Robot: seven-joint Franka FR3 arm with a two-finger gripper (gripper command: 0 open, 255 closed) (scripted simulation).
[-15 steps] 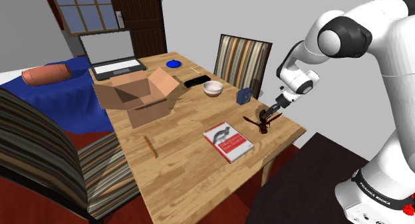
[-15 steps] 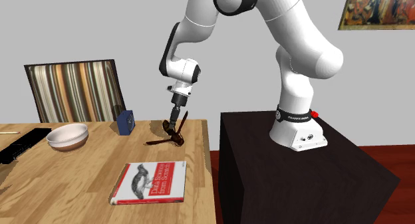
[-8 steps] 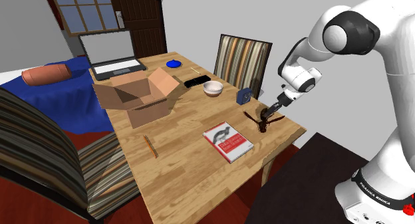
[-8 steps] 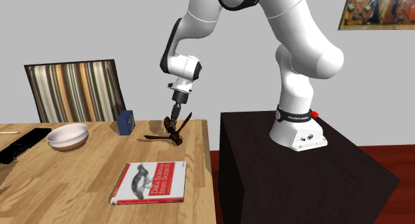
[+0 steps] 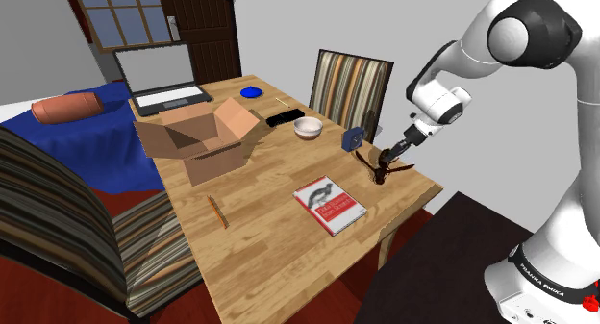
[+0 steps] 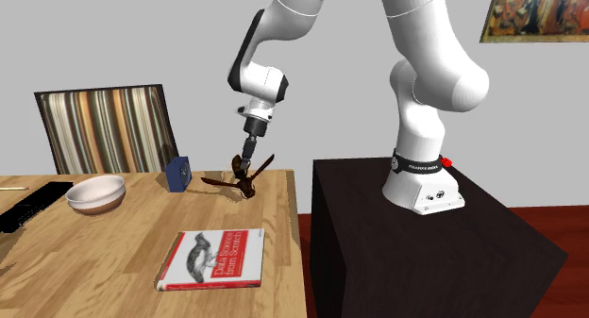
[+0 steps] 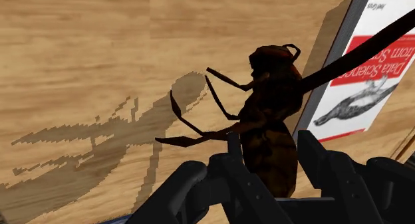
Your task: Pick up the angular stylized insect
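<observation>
The insect is dark brown and angular, with thin spread legs. It hangs a little above the wooden table, near the table's corner closest to the stand. My black gripper comes down on it from above and is shut on its body. In the second exterior view the insect dangles under the gripper, clear of the tabletop. The wrist view shows the insect clasped between my two fingers, its shadow falling on the wood below.
A red-and-white book lies just beside the insect's spot. A small blue box, a white bowl and a striped chair stand behind it. An open cardboard box and laptop sit farther along the table.
The gripper has risen with the insect in it, lifting it off the tabletop. The arm's upper joints have swung upward.
</observation>
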